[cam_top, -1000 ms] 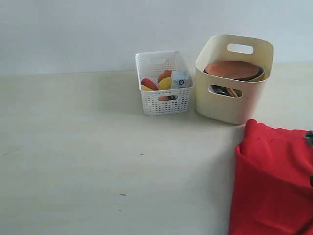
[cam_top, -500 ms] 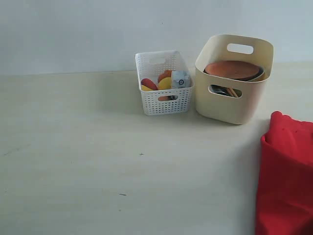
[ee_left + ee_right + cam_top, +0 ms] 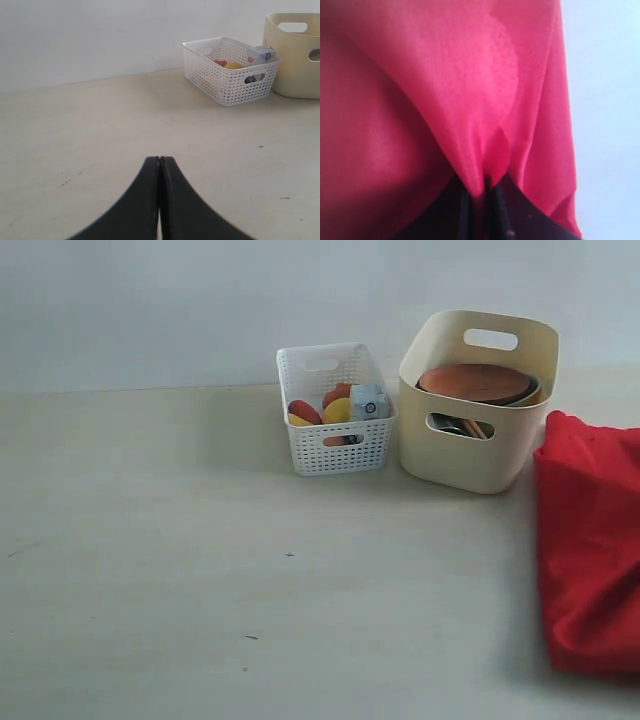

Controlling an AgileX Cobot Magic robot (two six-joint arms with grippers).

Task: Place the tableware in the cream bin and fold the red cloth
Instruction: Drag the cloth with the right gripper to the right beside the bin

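The red cloth (image 3: 590, 540) lies bunched at the right edge of the exterior view, on the table beside the cream bin (image 3: 478, 455). My right gripper (image 3: 481, 200) is shut on a pinched fold of the red cloth (image 3: 470, 100), which fills its view. The bin holds the terracotta plate (image 3: 475, 382) on top, with other tableware glimpsed through its handle cut-out (image 3: 460, 427). My left gripper (image 3: 159, 165) is shut on nothing, over bare table, out of the exterior view. The cream bin (image 3: 295, 55) also shows in the left wrist view.
A white lattice basket (image 3: 335, 410) with food and a small carton stands left of the bin, also in the left wrist view as the basket (image 3: 230, 70). A pale wall runs behind the table.
The red cloth has been pulled back and to the right, away from the front of the table. The left gripper has stayed shut.
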